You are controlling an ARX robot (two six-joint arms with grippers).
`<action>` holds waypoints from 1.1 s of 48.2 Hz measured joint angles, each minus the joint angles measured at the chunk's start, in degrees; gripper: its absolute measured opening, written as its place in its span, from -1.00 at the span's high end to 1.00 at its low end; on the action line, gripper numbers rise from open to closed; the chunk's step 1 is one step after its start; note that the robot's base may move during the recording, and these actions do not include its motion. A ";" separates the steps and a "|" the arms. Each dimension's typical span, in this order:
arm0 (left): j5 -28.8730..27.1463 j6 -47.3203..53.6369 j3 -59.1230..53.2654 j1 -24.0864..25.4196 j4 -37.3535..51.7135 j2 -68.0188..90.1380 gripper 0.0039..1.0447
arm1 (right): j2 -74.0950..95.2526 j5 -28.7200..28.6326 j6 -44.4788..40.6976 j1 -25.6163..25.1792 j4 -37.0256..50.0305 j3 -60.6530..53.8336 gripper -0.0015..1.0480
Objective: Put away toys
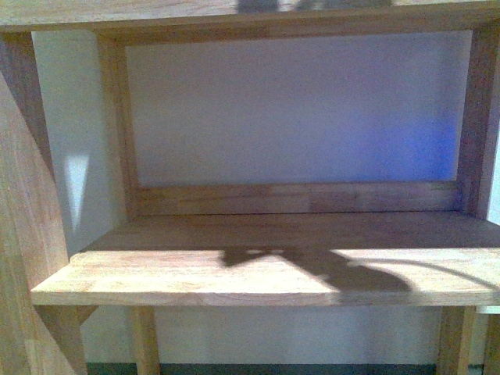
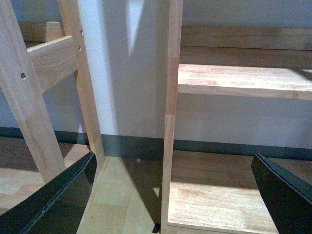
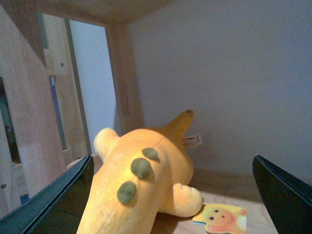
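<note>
In the right wrist view an orange-yellow plush toy (image 3: 141, 180) with green-brown spots lies on a wooden shelf board inside a compartment, against the pale back wall. A cardboard tag (image 3: 222, 218) and a white label (image 3: 192, 141) hang from it. My right gripper (image 3: 173, 204) is open, its black fingers (image 3: 53, 204) wide on either side of the toy's near end, not touching it. My left gripper (image 2: 170, 204) is open and empty, facing a wooden shelf upright (image 2: 170, 122). No gripper and no toy show in the front view.
The front view faces a wooden shelf unit: a bare shelf board (image 1: 258, 273), a back rail (image 1: 297, 198) and side posts (image 1: 117, 117) before a pale wall. The left wrist view shows a slanted frame leg (image 2: 29, 97), a shelf board (image 2: 243, 80) and a lower board (image 2: 219, 200).
</note>
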 joint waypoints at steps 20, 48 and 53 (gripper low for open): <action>0.00 0.00 0.00 0.00 0.00 0.00 -0.89 | -36.13 -1.60 -11.26 -12.83 7.13 -40.41 -0.87; 0.00 0.00 0.00 0.00 0.00 0.00 -0.89 | -67.93 -13.42 2.19 -39.39 2.78 -82.73 -0.87; 0.02 0.00 0.00 0.00 0.00 0.00 -0.89 | -70.25 -5.86 -4.87 -34.05 -9.75 -83.56 -0.63</action>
